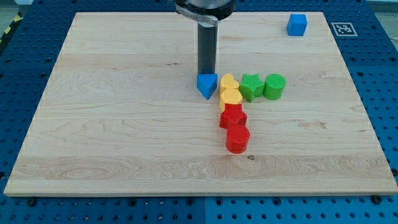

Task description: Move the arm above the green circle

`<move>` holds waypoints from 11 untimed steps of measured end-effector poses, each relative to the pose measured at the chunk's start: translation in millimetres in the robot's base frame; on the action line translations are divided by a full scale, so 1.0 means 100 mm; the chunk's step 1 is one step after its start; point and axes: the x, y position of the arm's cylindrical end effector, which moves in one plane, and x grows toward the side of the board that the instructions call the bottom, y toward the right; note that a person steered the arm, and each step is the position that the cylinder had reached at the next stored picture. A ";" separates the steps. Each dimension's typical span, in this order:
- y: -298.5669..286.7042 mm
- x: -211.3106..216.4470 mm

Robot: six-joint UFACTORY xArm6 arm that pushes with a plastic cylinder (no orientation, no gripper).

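The green circle (pixel 274 86) stands on the wooden board (pixel 124 124), at the right end of a row of blocks near the middle. My tip (pixel 206 73) is the lower end of the dark rod; it sits just above the blue triangle (pixel 207 85) in the view, well to the left of the green circle. Between them lie a yellow heart (pixel 229 82) and a green star (pixel 251 86).
A yellow hexagon-like block (pixel 231 98), a red star-like block (pixel 232 117) and a red cylinder (pixel 237 139) run downward from the row. A blue cube (pixel 297 25) sits near the board's top right corner. A marker tag (pixel 343 28) lies beside it.
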 end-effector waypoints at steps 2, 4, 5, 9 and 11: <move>0.13 -0.24; 0.36 -0.24; 0.39 -0.24; 1.11 -0.24; 1.90 -0.25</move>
